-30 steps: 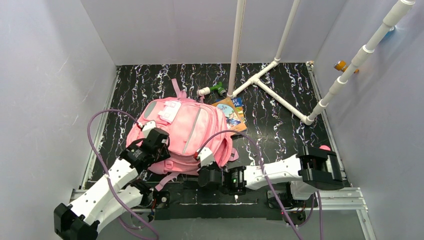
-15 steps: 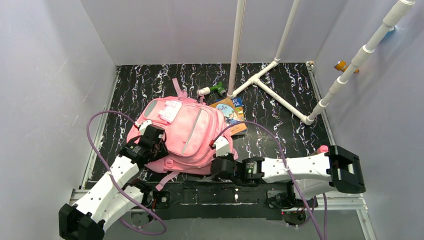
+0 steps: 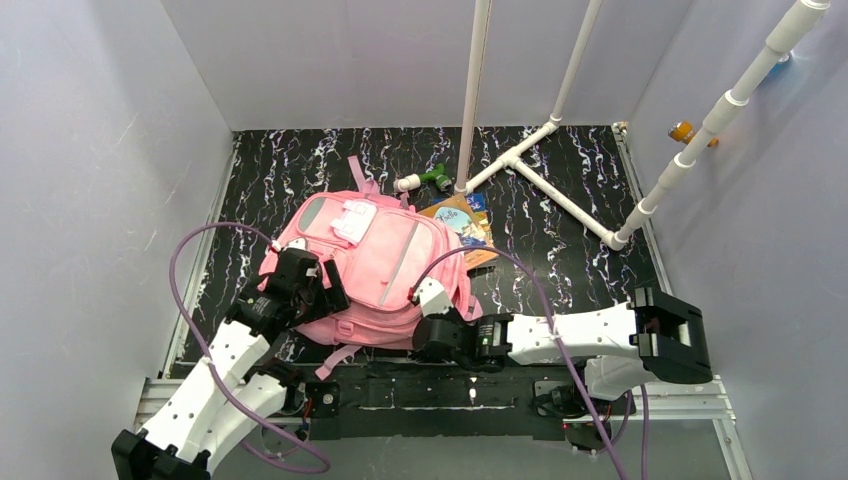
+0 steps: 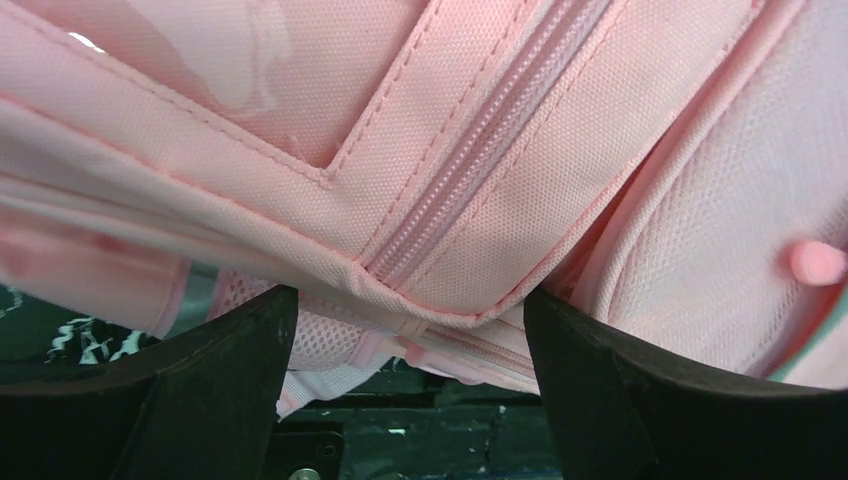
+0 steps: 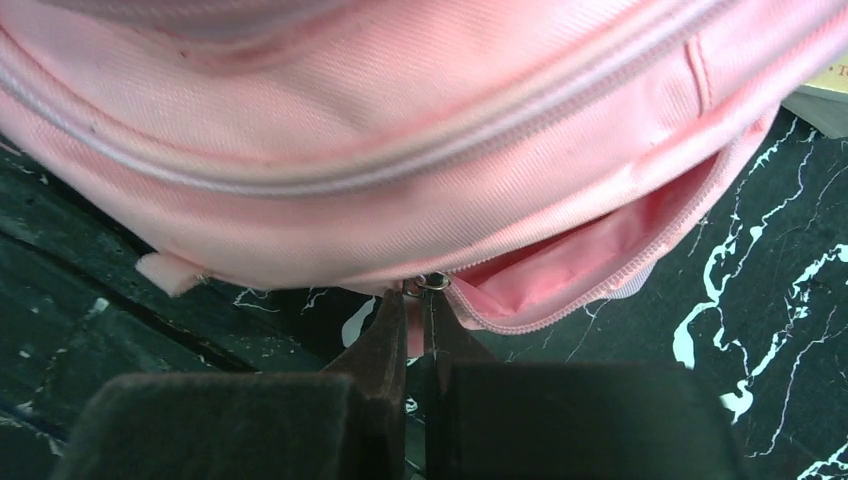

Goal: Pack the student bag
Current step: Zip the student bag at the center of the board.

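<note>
The student bag point(image 3: 385, 262), a big pink backpack, lies flat in the middle of the black mat. My left gripper point(image 3: 322, 291) is at its near-left side. In the left wrist view this gripper point(image 4: 405, 305) stands open, with a zipper seam of the student bag point(image 4: 470, 150) hanging between and above the fingers, ungripped. My right gripper point(image 3: 424, 330) is at the bag's near edge. The right wrist view shows this gripper point(image 5: 416, 300) shut on the pink zipper pull point(image 5: 414, 338). To the right of the pull the zipper gapes, showing pink lining point(image 5: 570, 265).
A colourful book point(image 3: 464, 225) lies against the bag's far-right side, partly under it. A small green and white toy point(image 3: 424, 180) sits behind it, by a white pipe frame point(image 3: 545, 180). Grey walls close in on three sides; purple cables loop over both arms.
My left gripper has opened and let go of the bag's fabric. The bag has shifted slightly away and to the right. The right gripper stays shut on the zipper pull.
</note>
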Robot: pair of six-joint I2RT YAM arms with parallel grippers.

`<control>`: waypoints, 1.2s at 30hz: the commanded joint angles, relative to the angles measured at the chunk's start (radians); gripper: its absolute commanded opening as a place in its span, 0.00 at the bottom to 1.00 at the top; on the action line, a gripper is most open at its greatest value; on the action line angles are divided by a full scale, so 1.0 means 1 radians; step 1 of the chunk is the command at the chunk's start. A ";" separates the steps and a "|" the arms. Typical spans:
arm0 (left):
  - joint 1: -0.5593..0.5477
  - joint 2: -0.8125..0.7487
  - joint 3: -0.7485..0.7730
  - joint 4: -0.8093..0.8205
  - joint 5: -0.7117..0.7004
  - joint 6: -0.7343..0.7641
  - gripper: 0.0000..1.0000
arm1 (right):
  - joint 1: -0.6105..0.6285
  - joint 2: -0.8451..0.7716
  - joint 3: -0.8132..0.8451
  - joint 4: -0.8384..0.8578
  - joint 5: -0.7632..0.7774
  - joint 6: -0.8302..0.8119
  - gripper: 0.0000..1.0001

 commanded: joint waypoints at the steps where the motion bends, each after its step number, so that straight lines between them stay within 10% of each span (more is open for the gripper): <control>1: -0.012 -0.041 0.025 0.113 0.275 0.044 0.87 | -0.011 0.010 0.024 0.012 0.007 -0.025 0.01; 11: -0.222 -0.155 0.075 0.103 0.361 0.148 0.98 | -0.115 -0.100 -0.166 0.413 -0.358 0.037 0.01; 24: -0.826 0.167 0.267 -0.115 -0.289 0.145 0.92 | -0.183 -0.125 -0.196 0.584 -0.601 0.070 0.01; 36: -0.882 0.264 0.259 -0.118 -0.437 0.079 0.63 | -0.202 -0.141 -0.213 0.648 -0.659 0.123 0.01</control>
